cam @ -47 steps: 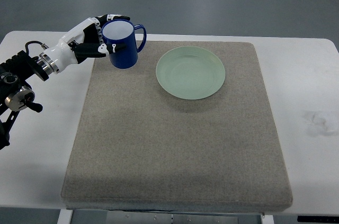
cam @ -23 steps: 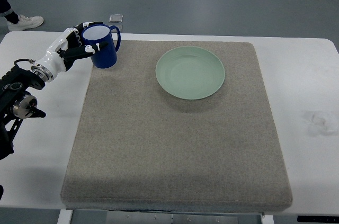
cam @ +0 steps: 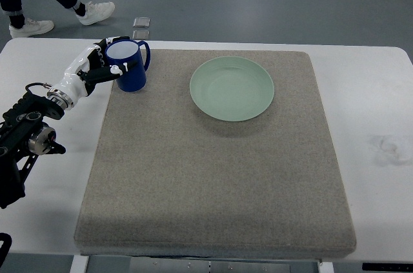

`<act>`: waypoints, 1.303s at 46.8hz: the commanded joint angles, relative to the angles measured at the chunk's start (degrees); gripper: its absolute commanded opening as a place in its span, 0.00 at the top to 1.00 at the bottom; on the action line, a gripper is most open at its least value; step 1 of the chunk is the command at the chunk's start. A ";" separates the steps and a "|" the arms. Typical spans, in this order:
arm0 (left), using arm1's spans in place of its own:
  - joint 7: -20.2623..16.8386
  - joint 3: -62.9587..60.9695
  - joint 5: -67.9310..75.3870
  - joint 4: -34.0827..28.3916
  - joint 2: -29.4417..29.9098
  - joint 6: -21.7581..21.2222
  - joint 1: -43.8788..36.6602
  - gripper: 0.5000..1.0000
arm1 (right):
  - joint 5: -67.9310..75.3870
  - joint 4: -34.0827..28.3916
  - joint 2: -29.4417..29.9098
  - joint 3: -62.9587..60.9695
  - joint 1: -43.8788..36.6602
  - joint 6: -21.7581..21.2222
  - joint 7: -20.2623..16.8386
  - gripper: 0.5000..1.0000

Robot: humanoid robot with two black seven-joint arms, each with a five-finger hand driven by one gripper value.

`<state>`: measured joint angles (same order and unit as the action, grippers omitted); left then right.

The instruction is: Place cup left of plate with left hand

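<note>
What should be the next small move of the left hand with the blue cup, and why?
Probably open the fingers and release. The blue cup appears upright at the far left corner of the grey mat, left of the green plate and apart from it, with the left hand wrapped around its side. Whether its base fully rests cannot be seen.

White table [cam: 374,92], rectangular, rounded corners. Covered across most of the middle by a grey felt mat [cam: 213,182], bare white margins left and right. On the mat: green plate [cam: 232,88] toward the far edge, blue cup [cam: 129,70] at the far-left corner, well apart from the plate. Faint scuff [cam: 387,149] on the right margin.
</note>
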<state>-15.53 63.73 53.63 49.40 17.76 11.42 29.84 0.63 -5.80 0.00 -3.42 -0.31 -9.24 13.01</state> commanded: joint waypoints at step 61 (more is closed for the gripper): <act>1.11 -0.98 -17.67 1.14 13.96 13.98 4.26 0.01 | -0.01 0.00 0.00 0.00 -0.04 0.01 0.00 0.14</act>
<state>-15.11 62.73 39.57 51.26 30.19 22.68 33.02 0.62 -5.80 0.00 -3.43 -0.30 -9.24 13.01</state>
